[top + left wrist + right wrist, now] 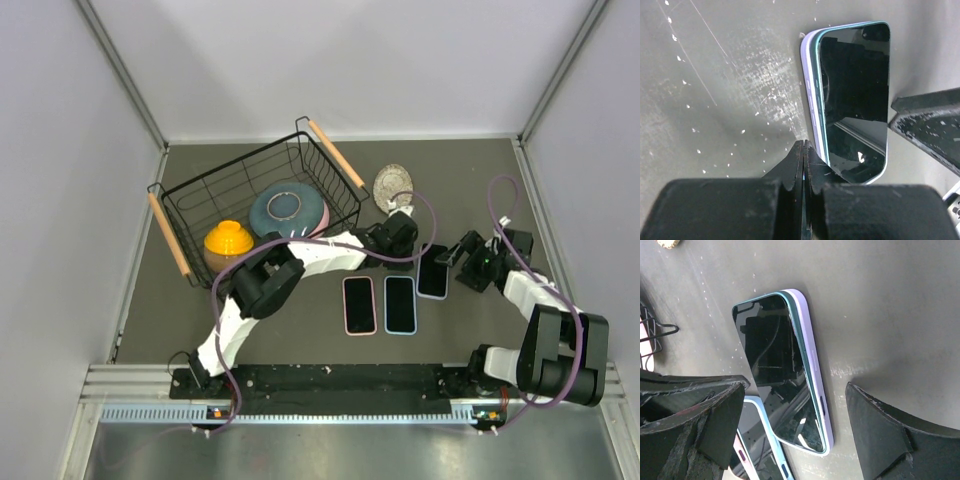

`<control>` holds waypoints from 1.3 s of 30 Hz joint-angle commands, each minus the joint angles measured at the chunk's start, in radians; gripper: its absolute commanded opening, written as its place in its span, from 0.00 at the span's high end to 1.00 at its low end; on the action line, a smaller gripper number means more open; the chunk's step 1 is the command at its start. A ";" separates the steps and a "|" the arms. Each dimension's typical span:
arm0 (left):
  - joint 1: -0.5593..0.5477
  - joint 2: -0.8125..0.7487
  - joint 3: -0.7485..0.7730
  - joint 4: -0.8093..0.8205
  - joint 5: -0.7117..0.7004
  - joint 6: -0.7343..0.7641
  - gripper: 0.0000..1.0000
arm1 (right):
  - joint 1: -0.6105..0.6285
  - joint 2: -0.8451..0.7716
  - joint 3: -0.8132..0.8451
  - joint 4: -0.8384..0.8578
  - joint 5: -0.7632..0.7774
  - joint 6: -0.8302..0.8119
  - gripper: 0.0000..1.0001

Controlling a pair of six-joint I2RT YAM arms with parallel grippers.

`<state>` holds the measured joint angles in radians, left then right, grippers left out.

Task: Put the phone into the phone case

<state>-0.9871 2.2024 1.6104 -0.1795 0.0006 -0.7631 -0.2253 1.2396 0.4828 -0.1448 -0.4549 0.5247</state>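
Upper left of the top view, the wire basket (200,190) holds 4 bowls in 2 stacks: a blue bowl (285,208) on a pink one and, beside it, an orange bowl (228,240) on a brown one. Right of centre, the lilac phone case (812,365) lies flat on the table (480,190) with the phone (775,370) screen-up in it, teal edge showing above both long walls. Left gripper (804,150) is clenched, tips pressed together, empty, right at the case's long edge. Right gripper (462,258) gapes wide, a finger either side of the phone, gripping nothing.
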 commanded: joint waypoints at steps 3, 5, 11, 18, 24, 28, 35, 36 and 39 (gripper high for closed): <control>0.015 0.037 0.063 0.038 0.070 -0.028 1.00 | -0.006 0.027 -0.030 0.097 -0.044 0.004 0.18; 0.013 0.056 0.074 0.037 0.096 -0.033 1.00 | -0.006 0.043 -0.033 0.109 -0.065 0.015 0.18; 0.013 0.088 0.094 0.026 0.119 -0.039 1.00 | -0.005 0.109 -0.016 0.163 -0.149 0.043 0.18; 0.011 0.115 0.103 0.029 0.159 -0.058 1.00 | -0.005 0.095 -0.022 0.296 -0.323 0.101 0.19; 0.008 0.085 0.092 0.006 0.116 -0.004 1.00 | -0.005 0.051 -0.127 0.542 -0.422 0.288 0.20; 0.008 0.089 0.098 0.000 0.113 0.007 1.00 | -0.005 0.029 -0.127 0.510 -0.412 0.276 0.20; 0.008 0.095 0.103 0.002 0.111 0.005 1.00 | -0.005 0.047 -0.127 0.485 -0.415 0.250 0.21; 0.008 0.094 0.103 0.000 0.110 0.005 1.00 | -0.005 0.055 -0.127 0.485 -0.419 0.247 0.22; 0.008 0.095 0.103 0.002 0.114 0.007 1.00 | -0.005 0.067 -0.119 0.431 -0.415 0.207 0.25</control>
<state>-0.9562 2.2822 1.6909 -0.2134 0.1074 -0.7643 -0.2539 1.2945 0.3576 0.3454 -0.6888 0.7273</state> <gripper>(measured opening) 0.009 0.774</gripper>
